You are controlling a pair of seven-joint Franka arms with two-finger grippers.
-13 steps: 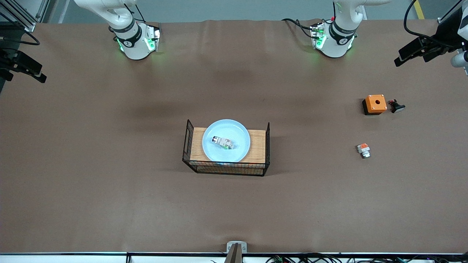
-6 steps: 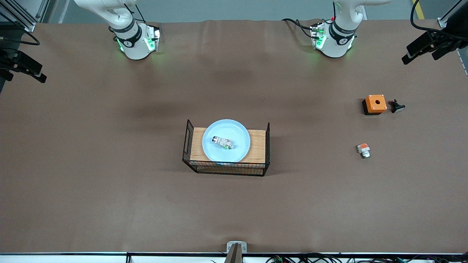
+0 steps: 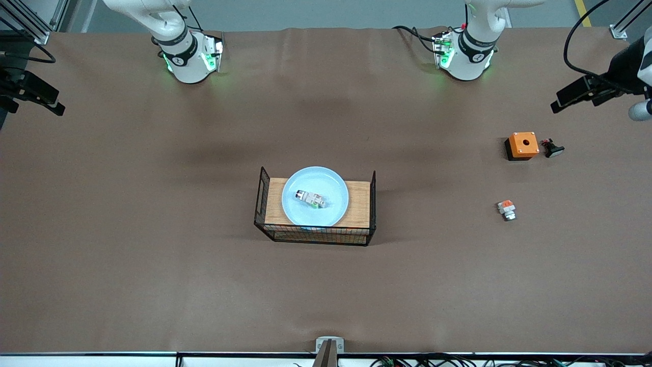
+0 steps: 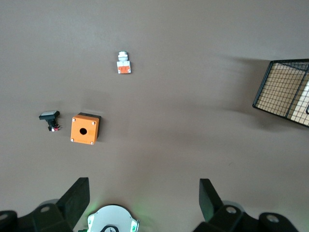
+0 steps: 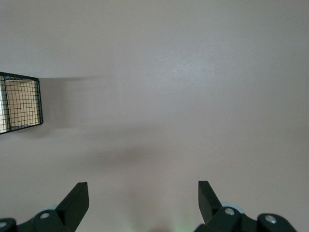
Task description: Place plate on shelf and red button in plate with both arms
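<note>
Lying in the middle of the worktop (image 3: 153, 255): a wire basket (image 3: 315, 235) with a wooden floor, the plate (image 3: 333, 201) sitting inside it and filling about half its width. Resting on the plate, near its centre: a whitish cylindrical part with some green on it, lying on its side, touching nothing but the plate. Toward the left arm's end, well apart from the basket: an orange box (image 3: 522, 145) with a hole in its top, a black switch part (image 3: 552, 149) just beside it (dark body, pale cap), and a stubby white part (image 3: 506, 209) with an orange-red top, nearer to the front camera than the box. Hanging high over the left arm's end of the worktop: the left hand (image 4: 145, 200), fingers (image 4: 77, 198) spread wide apart, gripping nothing, looking down on the box (image 4: 85, 129), the black part (image 4: 50, 119), the stubby part (image 4: 124, 63) and a corner of the basket (image 4: 282, 92). Waiting over bare worktop toward the right arm's end: the right hand (image 5: 143, 200), fingers (image 5: 76, 199) likewise standing wide apart and empty, one end of the basket (image 5: 21, 102) showing at the edge of its wrist view.
</note>
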